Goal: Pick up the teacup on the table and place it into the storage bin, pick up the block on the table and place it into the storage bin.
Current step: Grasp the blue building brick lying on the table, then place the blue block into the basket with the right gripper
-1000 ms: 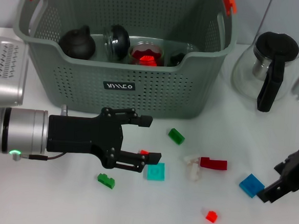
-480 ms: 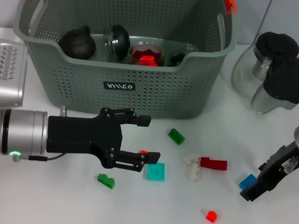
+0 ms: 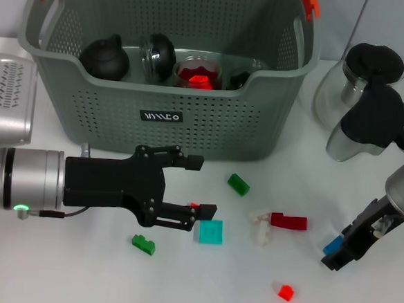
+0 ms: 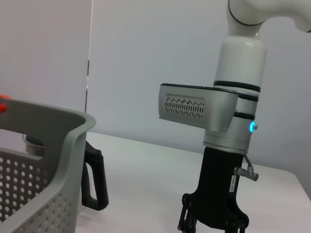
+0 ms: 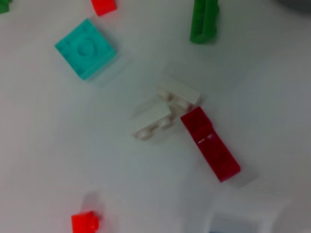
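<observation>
Nearest the robot, a small red block (image 3: pixel 286 292) sits alone on the white table (image 3: pixel 75 274), and just past it the right gripper (image 3: pixel 339 256) is down at the blue block (image 3: pixel 333 244), black fingertips at or touching it; whether those fingers are parted or pinched, I cannot tell. On the other side the left gripper (image 3: pixel 206 187) is held level well above the table, fingers spread wide with nothing between them, a teal block (image 3: pixel 209 231) just below its lower finger and a green block (image 3: pixel 143 244) close by. Mid-table, a white piece (image 3: pixel 260 225) touches a dark red block (image 3: pixel 289 221), with another green one (image 3: pixel 238 184) beyond. That blue block looks like hard, light plastic, probably slick, so a pinch across its flat sides should hold best, studs left clear. Farther back stands the bin (image 3: pixel 170 114), already holding dark teaware and a glass with something red in it; no teacup shows on the table. A glass jug (image 3: pixel 362 97) stands beside it.
</observation>
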Motion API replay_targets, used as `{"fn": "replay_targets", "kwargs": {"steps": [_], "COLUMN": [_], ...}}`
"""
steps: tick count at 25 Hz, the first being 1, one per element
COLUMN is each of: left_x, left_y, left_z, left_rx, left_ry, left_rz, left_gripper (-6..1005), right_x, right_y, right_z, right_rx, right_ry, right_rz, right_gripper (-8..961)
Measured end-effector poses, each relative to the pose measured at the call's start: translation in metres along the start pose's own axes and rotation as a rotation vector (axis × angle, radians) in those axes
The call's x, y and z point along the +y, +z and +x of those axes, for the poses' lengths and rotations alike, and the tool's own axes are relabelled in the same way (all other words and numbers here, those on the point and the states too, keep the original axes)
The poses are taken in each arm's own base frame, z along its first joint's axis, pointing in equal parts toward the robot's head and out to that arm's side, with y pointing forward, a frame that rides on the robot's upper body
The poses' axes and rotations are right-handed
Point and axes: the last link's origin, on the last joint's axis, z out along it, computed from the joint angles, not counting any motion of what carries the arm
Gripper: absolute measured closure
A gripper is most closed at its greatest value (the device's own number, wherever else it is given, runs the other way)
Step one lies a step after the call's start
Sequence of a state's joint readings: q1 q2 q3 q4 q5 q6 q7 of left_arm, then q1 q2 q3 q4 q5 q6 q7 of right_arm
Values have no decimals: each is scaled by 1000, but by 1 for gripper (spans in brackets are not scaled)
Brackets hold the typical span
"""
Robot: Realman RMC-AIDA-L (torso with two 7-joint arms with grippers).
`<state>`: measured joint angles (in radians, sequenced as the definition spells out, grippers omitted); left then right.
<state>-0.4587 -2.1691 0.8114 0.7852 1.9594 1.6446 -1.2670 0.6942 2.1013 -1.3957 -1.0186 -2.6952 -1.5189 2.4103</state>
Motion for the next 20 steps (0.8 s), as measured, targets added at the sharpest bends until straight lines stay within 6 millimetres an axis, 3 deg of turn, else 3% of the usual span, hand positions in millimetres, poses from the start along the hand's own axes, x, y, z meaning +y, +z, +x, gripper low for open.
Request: {"fn": "replay_targets", "kwargs": {"steps": [1, 4, 14, 17, 20], "left_x": [0, 0, 0, -1, 0], "left_y": [0, 0, -1, -2, -4], "left_z": [0, 0, -1, -1, -5], "left_rx": [0, 0, 2, 0, -6], "left_ry": [0, -1, -5, -7, -16], "left_rz": [0, 0, 5, 8, 13], "left_gripper": [143, 143, 144, 144, 144], "right_x": [0, 1, 3, 6, 15], "right_y": [0, 1, -4, -21, -61], "right_z": [0, 0, 0, -3, -11], "right_rx": [2, 7, 8, -25, -123], "right_ry": [-3, -10, -21, -30, -55], "right_rz": [2, 3, 3, -5, -24], "right_gripper": [74, 278, 494, 522, 532]}}
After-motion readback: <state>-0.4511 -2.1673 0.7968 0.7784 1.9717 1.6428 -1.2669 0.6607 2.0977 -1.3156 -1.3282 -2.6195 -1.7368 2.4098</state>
